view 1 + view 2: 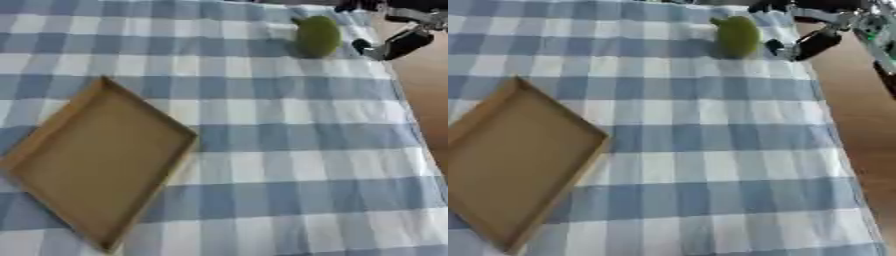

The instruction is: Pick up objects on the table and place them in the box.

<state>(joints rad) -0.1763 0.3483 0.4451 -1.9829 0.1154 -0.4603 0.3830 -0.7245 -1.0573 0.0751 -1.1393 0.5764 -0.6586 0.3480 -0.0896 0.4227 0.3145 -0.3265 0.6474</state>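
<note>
Your right hand (pixel 811 42) is hovering at the far right corner of the table, just beside the green fruit (pixel 317 36), with its fingers spread and nothing between them. The fruit is lying on the blue checked cloth (pixel 289 150), well apart from the shallow cardboard box (pixel 52 132), which is sitting at your near left

Blue-and-white checked tablecloth (pixel 289 150) covers the table — brown wooden floor (pixel 864 125) at right.
</note>
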